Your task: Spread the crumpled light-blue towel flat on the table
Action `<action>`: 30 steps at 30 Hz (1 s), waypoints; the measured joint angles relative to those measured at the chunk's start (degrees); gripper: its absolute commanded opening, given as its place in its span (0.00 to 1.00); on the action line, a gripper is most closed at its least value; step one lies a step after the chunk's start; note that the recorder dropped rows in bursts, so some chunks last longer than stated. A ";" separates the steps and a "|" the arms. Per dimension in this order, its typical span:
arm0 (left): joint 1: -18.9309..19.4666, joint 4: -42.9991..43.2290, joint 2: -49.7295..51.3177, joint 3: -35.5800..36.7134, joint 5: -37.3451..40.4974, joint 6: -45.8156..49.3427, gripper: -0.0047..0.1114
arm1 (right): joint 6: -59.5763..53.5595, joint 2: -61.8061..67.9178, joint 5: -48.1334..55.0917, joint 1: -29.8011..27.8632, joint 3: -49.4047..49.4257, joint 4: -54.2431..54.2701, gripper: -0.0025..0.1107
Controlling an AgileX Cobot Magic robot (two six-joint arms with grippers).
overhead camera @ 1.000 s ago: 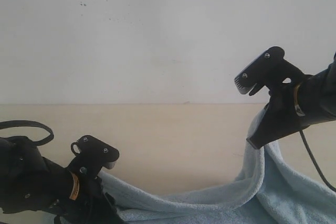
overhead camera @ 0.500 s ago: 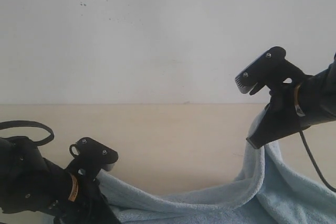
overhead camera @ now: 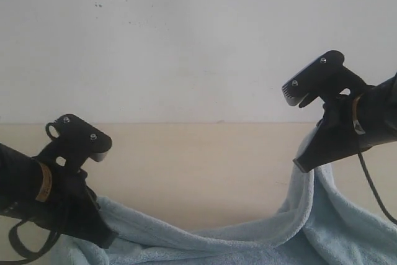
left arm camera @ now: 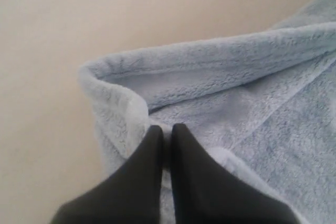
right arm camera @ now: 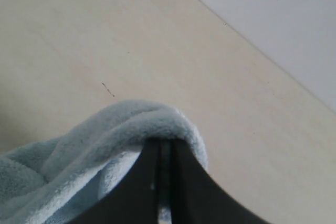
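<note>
The light-blue towel (overhead camera: 248, 240) sags between both arms over the beige table (overhead camera: 198, 166). My left gripper (overhead camera: 107, 240) is shut on the towel's left part, low at the bottom left of the exterior view. The left wrist view has its black jaws pressed together on fluffy cloth (left arm camera: 210, 98) at the gripper tip (left arm camera: 166, 129). My right gripper (overhead camera: 300, 167) holds the towel's right part raised above the table. Its jaws (right arm camera: 166, 142) are shut under a fold of towel (right arm camera: 131, 124). The label is out of view.
A white wall (overhead camera: 186, 41) rises behind the table's far edge. Bare table shows between the two arms (overhead camera: 205, 153) and in the right wrist view (right arm camera: 105, 40). A black cable (overhead camera: 372, 190) hangs from the right arm.
The left arm has risen and swung left, and its gripper has closed on the towel. The right arm has shifted very slightly right, still holding its part up.
</note>
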 measured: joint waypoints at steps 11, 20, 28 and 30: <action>0.00 6.25 -14.91 0.00 14.44 -2.60 0.08 | 0.10 -6.72 5.25 0.00 0.00 0.13 0.02; 0.00 6.47 -34.75 0.00 24.92 -1.65 0.08 | 0.10 -19.56 11.47 0.00 0.00 0.13 0.02; 0.00 1.66 -50.76 0.00 34.52 4.49 0.08 | -2.73 -32.76 17.71 0.00 0.00 2.47 0.02; 0.00 -1.14 -53.35 0.00 36.98 6.83 0.08 | -5.20 -35.24 18.66 0.00 0.00 4.92 0.02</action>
